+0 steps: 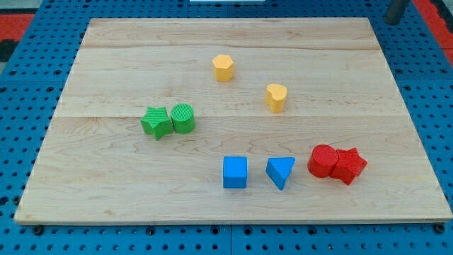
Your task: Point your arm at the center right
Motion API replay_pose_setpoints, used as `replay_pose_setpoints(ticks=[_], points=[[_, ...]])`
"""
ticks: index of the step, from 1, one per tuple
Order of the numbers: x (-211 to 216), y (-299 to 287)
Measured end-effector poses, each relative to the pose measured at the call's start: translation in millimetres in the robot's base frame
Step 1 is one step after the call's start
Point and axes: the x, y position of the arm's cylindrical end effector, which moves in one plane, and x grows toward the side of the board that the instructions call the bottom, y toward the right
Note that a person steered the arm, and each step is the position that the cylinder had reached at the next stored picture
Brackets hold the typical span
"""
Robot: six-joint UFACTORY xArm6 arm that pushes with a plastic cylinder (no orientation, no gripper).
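My rod shows only at the view's top right corner, and my tip [391, 21] rests just beyond the wooden board's [127, 191] top right corner, far from every block. A yellow hexagonal block [223, 68] and a yellow heart block [276, 98] lie in the upper middle. A green star [156, 122] touches a green cylinder [183, 117] at the centre left. A blue cube [235, 172] and a blue triangle [281, 171] sit at the bottom middle. A red cylinder [324, 161] touches a red star [350, 166] at the lower right.
The board lies on a blue perforated table [21, 142] that surrounds it on all sides. A red strip [21, 28] shows at the view's top left.
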Motion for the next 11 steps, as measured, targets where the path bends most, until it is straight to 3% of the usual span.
replay_pose_setpoints(ticks=[6,7,9,10,11], points=[[4.7,10.3],[42.2,5.2],[214.3,-32.0],[233.6,-87.2],[224.4,-134.8]])
